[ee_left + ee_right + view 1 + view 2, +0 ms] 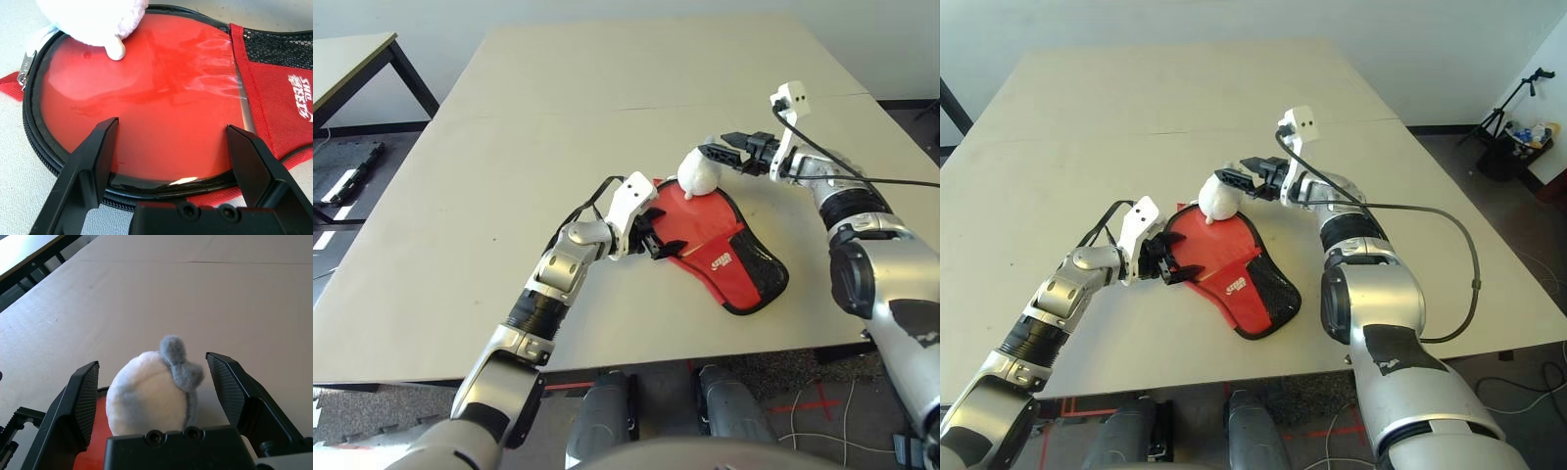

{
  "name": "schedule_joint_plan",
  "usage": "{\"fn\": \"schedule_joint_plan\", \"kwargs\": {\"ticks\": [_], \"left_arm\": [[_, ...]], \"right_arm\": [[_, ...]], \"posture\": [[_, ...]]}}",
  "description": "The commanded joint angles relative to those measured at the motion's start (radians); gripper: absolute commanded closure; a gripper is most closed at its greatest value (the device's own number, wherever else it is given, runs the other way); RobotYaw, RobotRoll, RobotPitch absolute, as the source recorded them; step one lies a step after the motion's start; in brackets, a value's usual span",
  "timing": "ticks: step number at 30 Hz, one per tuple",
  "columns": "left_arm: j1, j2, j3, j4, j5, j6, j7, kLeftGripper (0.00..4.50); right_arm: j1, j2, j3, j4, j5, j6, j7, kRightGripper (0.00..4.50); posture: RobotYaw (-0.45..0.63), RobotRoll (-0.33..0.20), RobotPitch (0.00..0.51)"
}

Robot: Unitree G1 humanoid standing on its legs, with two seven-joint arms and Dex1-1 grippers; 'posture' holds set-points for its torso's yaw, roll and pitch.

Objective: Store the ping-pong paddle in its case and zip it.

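Tabletop scene from the head camera. The case (729, 257) lies flat on the pale table (509, 147) in front of the robot, its red face with black mesh and white logo turned up, its narrow end pointing toward the near table edge. The ping-pong paddle (146, 98) rests at the wide, open end of the case — its round red rubber face shows through the case's clear plastic window, ringed by the black zip edging, while the red mesh cover overlaps one side of it. The handle cannot be seen.

A small white plush toy (697, 174) with grey ears sits at the far rim of the clear window, touching it.

Left gripper (651, 233): low at the near-left rim of the case, fingers (93, 161) spread wide just above the red rubber, nothing between them.

Right gripper (724, 152): raised above the table just beyond the plush toy, pointing toward it — the fingers (73, 406) are spread apart on either side of the toy in the right wrist view, not pinching it.
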Motion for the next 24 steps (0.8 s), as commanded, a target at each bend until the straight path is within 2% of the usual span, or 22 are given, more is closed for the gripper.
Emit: {"fn": "schedule_joint_plan", "kwargs": {"ticks": [1,5,6,8,16,21,24], "left_arm": [[0.036,0.013,-0.041,0.015,0.022,0.035,-0.004,0.02],[0.033,0.013,-0.041,0.008,0.021,0.041,-0.004,0.02],[0.032,0.013,-0.041,0.008,0.021,0.041,-0.004,0.0],[0.028,0.012,-0.041,0.01,0.02,0.042,-0.004,0.0],[0.022,0.011,-0.053,0.011,0.019,0.046,-0.01,0.0],[0.014,0.01,-0.062,0.021,0.017,0.046,-0.018,0.0],[0.013,0.01,-0.066,0.024,0.017,0.045,-0.021,0.0]], "right_arm": [[-0.012,0.021,0.005,0.024,-0.026,0.028,-0.021,0.0],[-0.012,0.029,0.004,0.032,-0.042,0.045,-0.049,0.0],[-0.012,0.03,0.002,0.034,-0.044,0.048,-0.056,0.16],[-0.013,0.028,-0.001,0.036,-0.047,0.055,-0.077,0.6],[-0.001,-0.005,-0.004,0.035,-0.064,0.061,-0.1,2.98],[0.01,-0.065,-0.002,0.029,-0.072,0.063,-0.082,4.45],[0.014,-0.098,-0.003,0.028,-0.076,0.062,-0.078,4.48]], "posture": [[0.0,0.0,0.107],[0.0,0.0,0.106],[0.0,0.0,0.105],[0.0,0.0,0.105],[0.0,0.0,0.1],[-0.01,0.0,0.096],[-0.01,0.0,0.095]]}}
